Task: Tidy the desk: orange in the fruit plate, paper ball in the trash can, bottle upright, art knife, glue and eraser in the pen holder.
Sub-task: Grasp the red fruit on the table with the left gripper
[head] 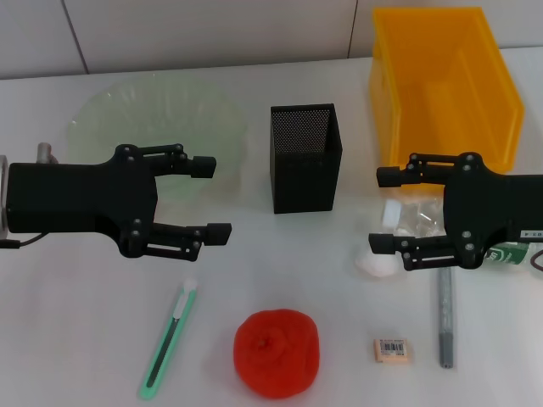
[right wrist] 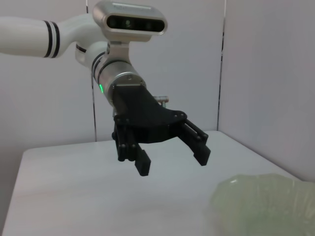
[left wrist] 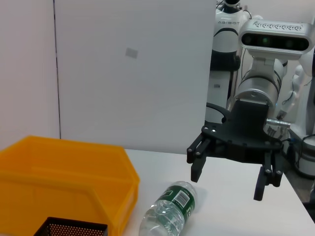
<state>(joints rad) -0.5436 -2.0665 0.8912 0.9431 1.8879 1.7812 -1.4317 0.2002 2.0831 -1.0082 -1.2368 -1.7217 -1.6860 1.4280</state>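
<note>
The right claw hovers with fingers spread wide over the lying bottle, which rests on the tabletop just before the yellow bin, paper ball touching its cap end. I judge righting the bottle comes first: close around its body, not the cap. The left claw, also wide and empty, waits over the fruit plate, with the orange near the front edge.

plain white matte tabletop, pale grey panelled wall with thin dark seams behind, even indoor light
</note>
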